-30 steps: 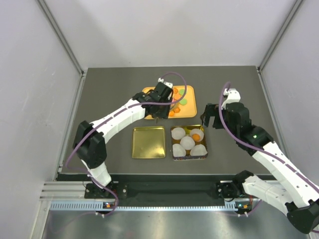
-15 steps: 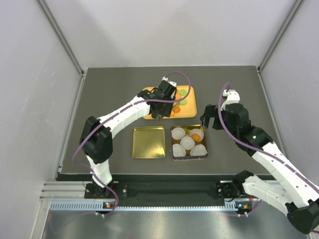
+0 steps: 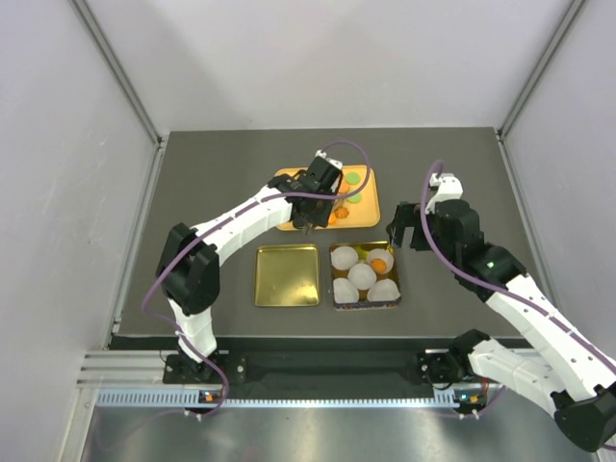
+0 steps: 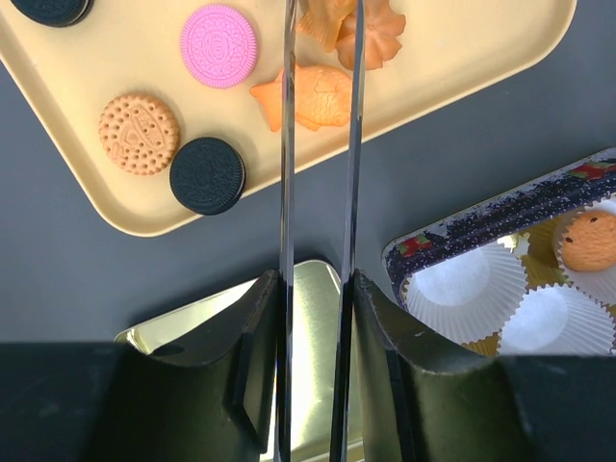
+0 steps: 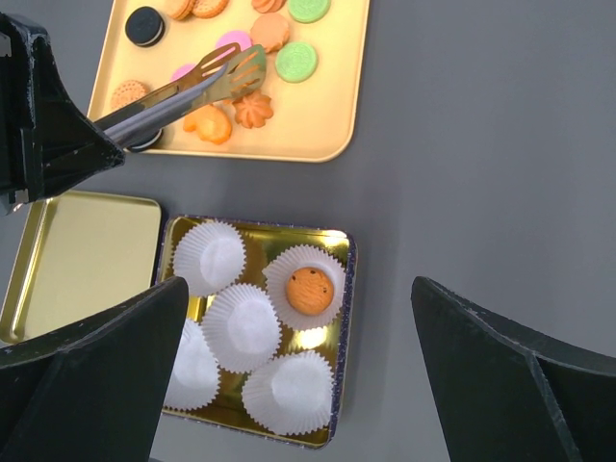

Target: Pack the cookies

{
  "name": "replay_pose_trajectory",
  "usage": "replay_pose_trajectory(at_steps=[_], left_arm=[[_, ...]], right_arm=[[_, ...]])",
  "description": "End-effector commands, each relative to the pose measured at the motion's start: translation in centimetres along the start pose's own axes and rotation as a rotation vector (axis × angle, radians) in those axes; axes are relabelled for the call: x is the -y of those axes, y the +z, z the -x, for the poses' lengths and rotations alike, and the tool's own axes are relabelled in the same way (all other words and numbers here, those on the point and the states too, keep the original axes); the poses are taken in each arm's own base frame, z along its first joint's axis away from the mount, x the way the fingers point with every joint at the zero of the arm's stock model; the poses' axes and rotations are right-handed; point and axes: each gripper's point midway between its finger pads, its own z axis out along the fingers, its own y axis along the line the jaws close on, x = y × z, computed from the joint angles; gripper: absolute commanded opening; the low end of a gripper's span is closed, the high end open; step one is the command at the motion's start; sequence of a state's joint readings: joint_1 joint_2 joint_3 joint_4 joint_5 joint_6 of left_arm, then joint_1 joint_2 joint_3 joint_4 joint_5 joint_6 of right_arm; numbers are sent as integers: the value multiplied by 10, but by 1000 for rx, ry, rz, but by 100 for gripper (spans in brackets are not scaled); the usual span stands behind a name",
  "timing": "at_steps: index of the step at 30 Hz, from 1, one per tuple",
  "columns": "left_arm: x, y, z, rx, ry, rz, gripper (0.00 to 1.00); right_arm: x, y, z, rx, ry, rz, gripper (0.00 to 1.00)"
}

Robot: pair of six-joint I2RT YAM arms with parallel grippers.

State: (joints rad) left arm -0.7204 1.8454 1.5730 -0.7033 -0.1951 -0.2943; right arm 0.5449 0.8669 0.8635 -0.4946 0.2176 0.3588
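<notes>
My left gripper (image 4: 318, 289) is pressed shut on slim silver metal tongs (image 4: 287, 144), whose blades reach over the small round cookies (image 5: 296, 61) on the flat yellow tray (image 4: 462, 38). My right gripper (image 3: 402, 234) (fingers spread wide) hovers above the square gold tin (image 5: 344, 289) of white paper cups (image 5: 245, 322), one of which holds an orange cookie.

Both arms (image 3: 241, 217) wear white shells, black joints and looping purple cables (image 3: 344, 144).
</notes>
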Motion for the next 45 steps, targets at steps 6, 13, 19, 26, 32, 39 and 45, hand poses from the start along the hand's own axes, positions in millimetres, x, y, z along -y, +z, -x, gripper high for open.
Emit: replay_pose_trajectory(at_steps=[6, 13, 19, 26, 32, 39, 45], left_arm=[[-4, -25, 43, 130, -6, 11, 31], [-4, -46, 56, 157, 5, 1, 30], [-4, -59, 53, 162, 3, -21, 28], [-1, -82, 42, 171, 4, -72, 27], [11, -108, 16, 160, 32, -116, 27], [31, -139, -24, 129, 44, -195, 28], [35, -153, -58, 89, 39, -241, 28]], right_arm=[[-3, 3, 15, 56, 9, 13, 100], [-3, 4, 14, 52, 8, 10, 100], [-4, 6, 14, 51, 9, 13, 100], [-4, 10, 13, 46, 7, 9, 100], [-5, 12, 13, 43, 4, 8, 100], [-7, 15, 13, 40, 9, 14, 100], [-6, 18, 12, 35, 9, 9, 100]])
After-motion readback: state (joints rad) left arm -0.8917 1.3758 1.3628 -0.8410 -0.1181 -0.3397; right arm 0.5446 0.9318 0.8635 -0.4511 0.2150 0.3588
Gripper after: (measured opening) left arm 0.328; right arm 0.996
